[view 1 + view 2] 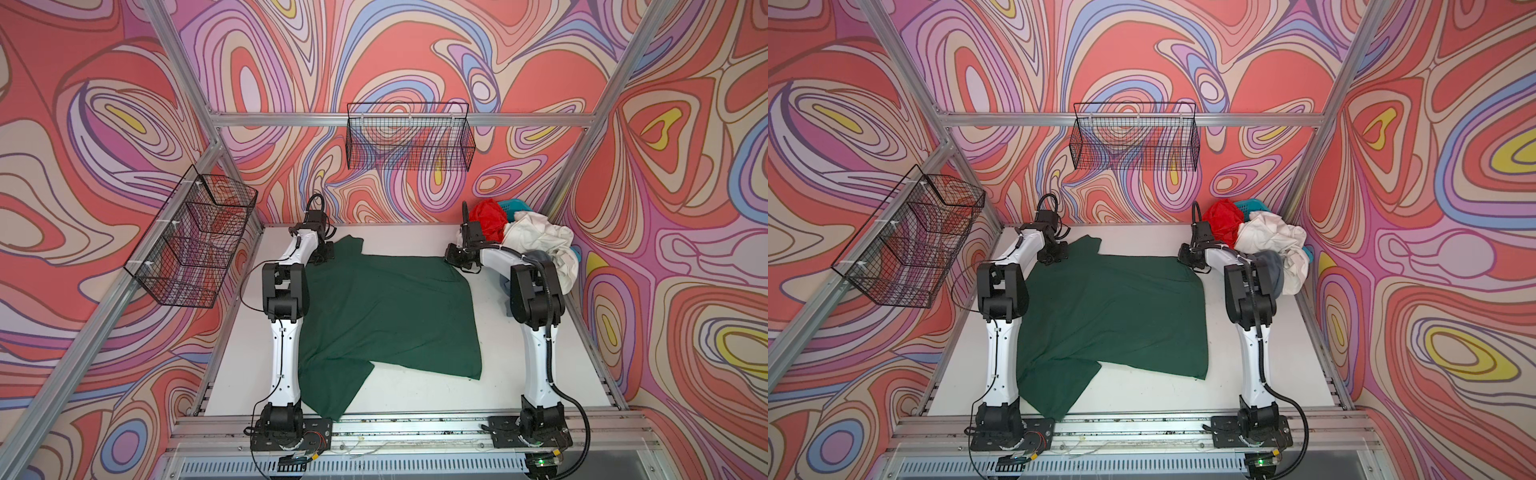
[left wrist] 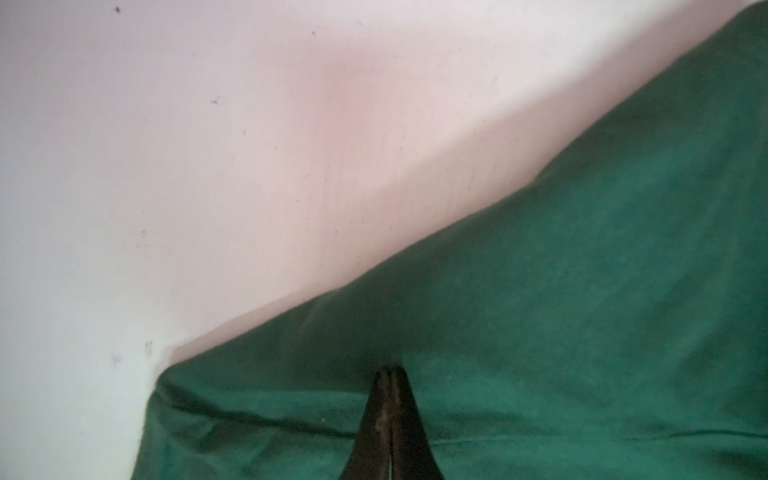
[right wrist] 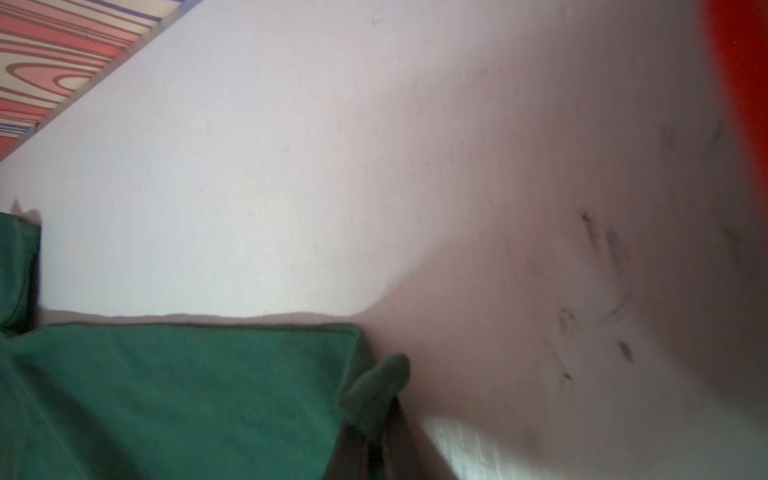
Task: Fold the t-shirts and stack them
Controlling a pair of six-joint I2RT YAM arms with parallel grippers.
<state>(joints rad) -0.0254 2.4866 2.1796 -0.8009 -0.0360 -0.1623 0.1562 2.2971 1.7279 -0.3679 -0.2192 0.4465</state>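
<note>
In both top views the green shirt (image 1: 386, 316) lies spread on the table (image 1: 415, 399). It is mostly flat, with a flap running out from its near-left corner. The left tool (image 1: 326, 254) sits low at the shirt's far-left corner and the right tool (image 1: 452, 258) at its far-right corner. Beyond that far-right corner the red shirt (image 1: 490, 218), white shirt (image 1: 536, 241) and grey shirt (image 1: 1268, 264) are heaped in and over the basket (image 1: 1250, 205).

In the left wrist view the left tool (image 2: 390, 374) is clenched. Its tips meet in a pucker of the green shirt (image 2: 540, 332), just inside the hem. We judge it has a pinch of cloth, though the layer between the jaws is hidden.

In the right wrist view the right tool (image 3: 386, 415) is clenched on the green shirt (image 3: 166, 395). A nub of the corner bulges past its tips, with bare table (image 3: 291, 166) beyond.

We expect the shirt to handle as light, limp cloth that is not fragile. It will likely sag between the two held points and drag on the table, and a thin pinch can slip out. The hemmed corners are the best hold, since the seam is thicker there. For a clean fold we would raise both corners evenly and keep the far edge taut.
</note>
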